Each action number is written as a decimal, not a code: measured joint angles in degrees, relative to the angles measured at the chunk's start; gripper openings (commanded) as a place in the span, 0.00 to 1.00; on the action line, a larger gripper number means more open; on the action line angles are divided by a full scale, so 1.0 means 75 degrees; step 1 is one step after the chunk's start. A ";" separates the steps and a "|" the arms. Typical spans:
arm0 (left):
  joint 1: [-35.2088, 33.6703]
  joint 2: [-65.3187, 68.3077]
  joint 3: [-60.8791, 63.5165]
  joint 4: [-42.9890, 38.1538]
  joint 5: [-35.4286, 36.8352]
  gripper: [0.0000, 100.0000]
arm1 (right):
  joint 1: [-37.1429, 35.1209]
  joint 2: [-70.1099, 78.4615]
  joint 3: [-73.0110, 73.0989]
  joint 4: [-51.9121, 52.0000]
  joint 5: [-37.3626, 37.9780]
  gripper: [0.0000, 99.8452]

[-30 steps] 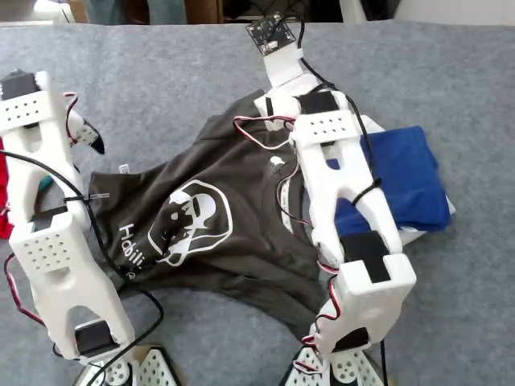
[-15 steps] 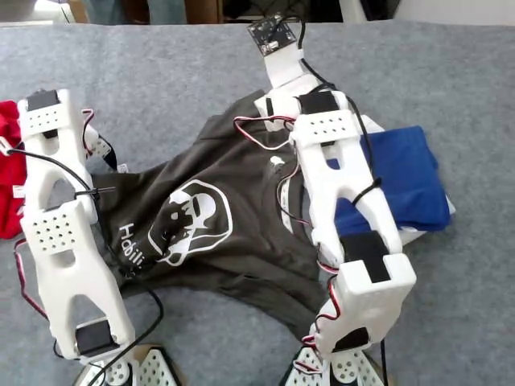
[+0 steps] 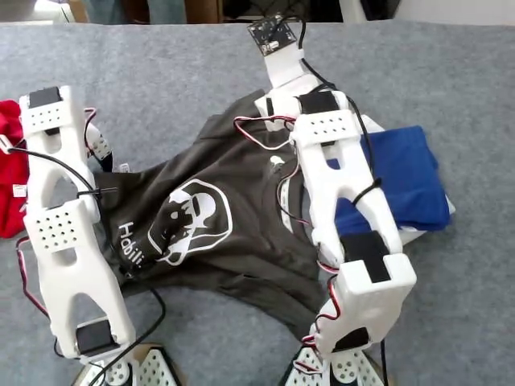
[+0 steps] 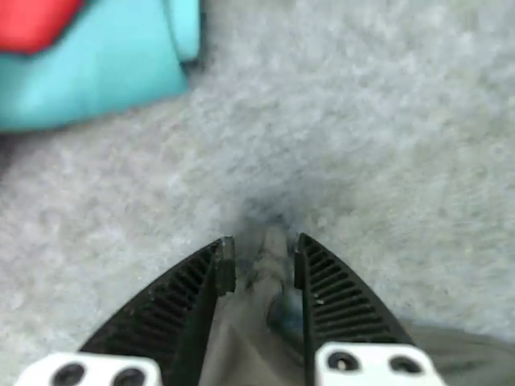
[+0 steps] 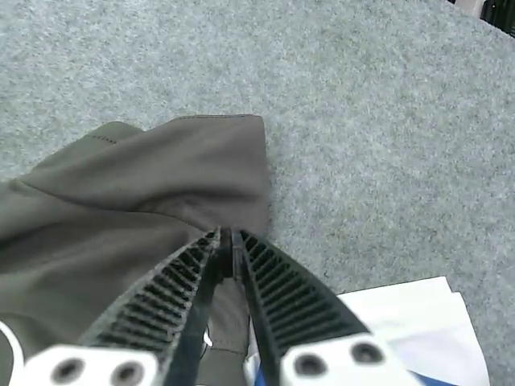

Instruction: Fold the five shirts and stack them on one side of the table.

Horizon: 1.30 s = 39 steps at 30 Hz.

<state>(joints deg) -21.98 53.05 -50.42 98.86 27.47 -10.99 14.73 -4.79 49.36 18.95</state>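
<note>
**Left arm closes in on the sleeve.** Within the last second the left arm moves in from the table's left edge, uncovering the red shirt [image 3: 10, 173], while the right arm holds its place. The left gripper [image 4: 261, 257] sits low at one outer corner of the dark shirt [image 3: 233, 233]. Its jaws are set narrow around a bunch of fabric and are not pressed together. The right gripper [image 5: 231, 237] is clamped on the shirt's far edge.

The shirt lies spread and rumpled mid-table, unfolded. The step in hand appears to be securing a second hold. To do it well, the left jaws likely need to bite deep enough to take the whole bunch, not just a wisp. Both arms should then lift evenly so the cloth comes up taut before it is folded.

A folded blue shirt [image 3: 406, 181] lies just beside the dark one on the right, partly under the right arm. A teal cloth [image 4: 96, 72] lies near the left gripper, on the grey table [image 3: 161, 72]. The right arm and its trailing wires cross the dark shirt and could snag it. A careless drag could also disturb the blue shirt.
</note>
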 measured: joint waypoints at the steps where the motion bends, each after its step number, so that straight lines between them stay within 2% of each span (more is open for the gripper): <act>1: 0.0023 0.0000 -0.0059 0.0082 0.0000 0.14 | 0.0000 0.0000 0.0000 0.0000 0.0000 0.02; 4: 0.0047 0.0000 -0.0141 0.0164 0.0000 0.14 | 0.0000 0.0000 0.0000 0.0000 0.0000 0.02; 9: 0.0105 0.0000 -0.0141 0.0188 0.0000 0.05 | 0.0000 0.0000 0.0000 0.0000 0.0000 0.02; 17: 0.0399 -0.0059 0.0035 0.0188 0.0000 0.03 | 0.0000 0.0000 0.0000 0.0000 0.0000 0.02; 22: 0.0445 -0.0738 0.0023 0.0188 0.0000 0.03 | 0.0000 0.0000 0.0000 0.0000 0.0000 0.02; 28: 0.0445 -0.1336 -0.0879 0.0164 -0.0035 0.03 | 0.0000 0.0000 0.0000 0.0000 0.0000 0.02; 31: 0.0445 -0.1336 -0.1149 -0.0445 -0.0270 0.03 | 0.0000 0.0000 0.0000 0.0000 0.0000 0.02; 37: 0.0399 -0.0668 -0.1172 -0.2415 -0.0821 0.04 | -0.0199 0.0457 -0.0023 0.0000 0.0000 0.02; 39: 0.0352 -0.0223 -0.1160 -0.2637 -0.0949 0.09 | -0.0293 0.0574 -0.0023 0.0000 0.0000 0.02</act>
<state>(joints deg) -19.34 51.38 -59.12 79.08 20.35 -13.19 19.03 -4.97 49.36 18.95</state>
